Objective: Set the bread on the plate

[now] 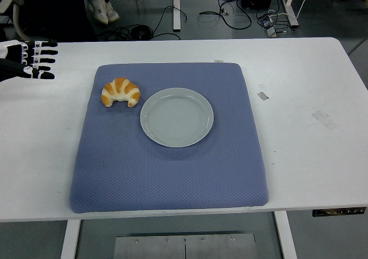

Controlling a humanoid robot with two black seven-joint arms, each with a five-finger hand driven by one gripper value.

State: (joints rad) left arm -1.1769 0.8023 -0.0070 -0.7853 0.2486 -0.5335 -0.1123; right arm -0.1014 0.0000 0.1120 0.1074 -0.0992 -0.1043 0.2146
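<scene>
A golden croissant (121, 92) lies on the blue mat (172, 167), just left of the pale grey plate (176, 117), close to its rim but apart from it. The plate holds nothing. My left hand (35, 58) is at the table's far left edge, fingers straight and spread, holding nothing, well to the left of the croissant and off the mat. My right arm does not show.
The mat covers the middle of the white table (310, 98). Small bits of tape (323, 119) lie on the table to the right. Cables and a person's shoes (103, 9) show on the floor beyond the far edge.
</scene>
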